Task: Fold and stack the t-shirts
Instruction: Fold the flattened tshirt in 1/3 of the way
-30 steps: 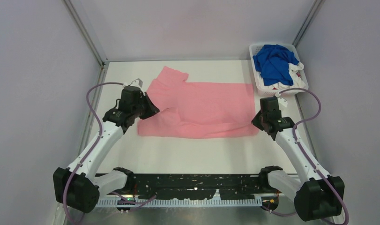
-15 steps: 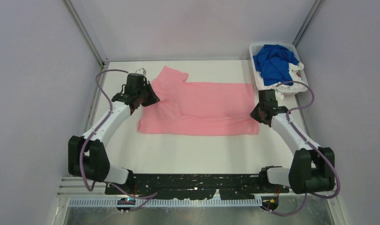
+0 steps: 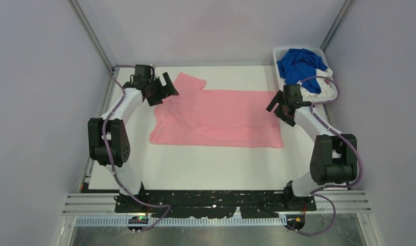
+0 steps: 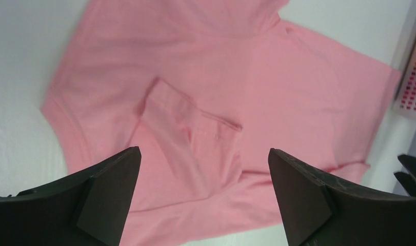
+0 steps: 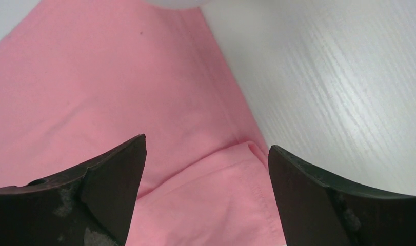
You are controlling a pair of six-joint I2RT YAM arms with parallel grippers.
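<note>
The light pink t-shirt (image 3: pixel 216 115) lies flat across the middle of the table, one sleeve pointing to the far left. Its left sleeve (image 4: pixel 190 123) is folded in over the body. My left gripper (image 3: pixel 164 89) hovers open above the shirt's far left part, and nothing is between its fingers in the left wrist view (image 4: pixel 203 150). My right gripper (image 3: pixel 277 108) hangs open over the shirt's right edge. In the right wrist view (image 5: pixel 206 142) a doubled hem layer (image 5: pixel 216 195) lies below it. A royal blue t-shirt (image 3: pixel 299 66) and white ones (image 3: pixel 324 91) sit in the basket.
The white slatted basket (image 3: pixel 281 53) stands at the far right corner, close behind my right gripper. Grey walls close in the table on three sides. Bare white table (image 3: pixel 205 169) runs along the near side, in front of the shirt.
Both grippers went from shut on the pink shirt's left and right edges to open, letting it go. Both arms reached toward the far side, and the shirt settled flat.
</note>
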